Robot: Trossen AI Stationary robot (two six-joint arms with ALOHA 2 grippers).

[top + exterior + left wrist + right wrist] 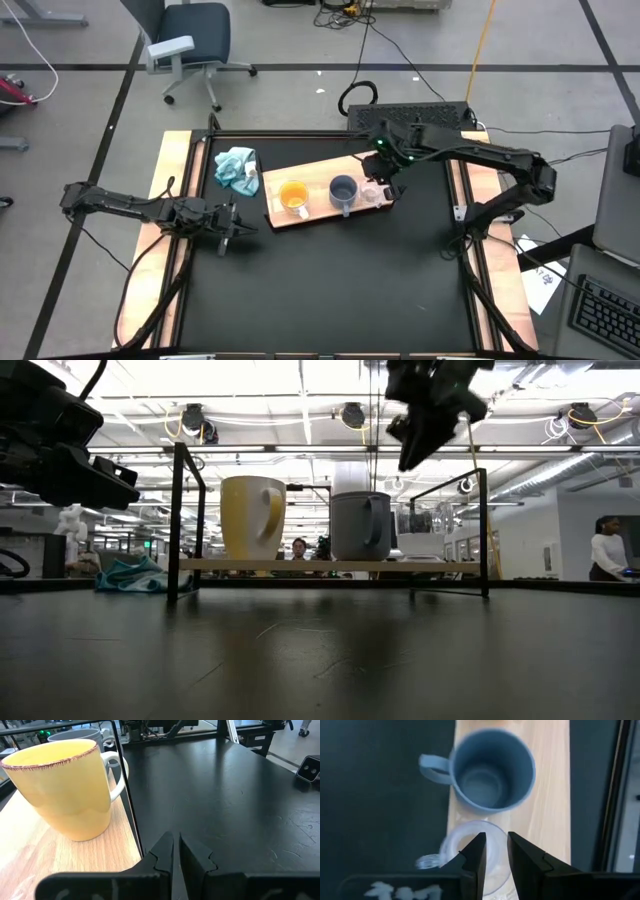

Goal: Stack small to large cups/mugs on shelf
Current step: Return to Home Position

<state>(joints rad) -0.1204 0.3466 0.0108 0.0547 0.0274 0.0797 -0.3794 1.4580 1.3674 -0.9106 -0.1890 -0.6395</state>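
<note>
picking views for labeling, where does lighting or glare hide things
low view: ceiling lights backlight everything, the right gripper above the shelf is a black silhouette and the glass cup nearly melts into the bright room; high view: even light, cup faint on the wood; right wrist view: only pale glints mark its rim; left wrist view: even light on the yellow mug near the left gripper.

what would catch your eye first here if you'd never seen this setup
Three cups stand in a row on the light-wood shelf: a yellow mug at its left end, a grey-blue mug in the middle, a clear glass cup at the right. The right gripper hovers open above the glass cup, while the left gripper hangs shut near the table's left side.
</note>
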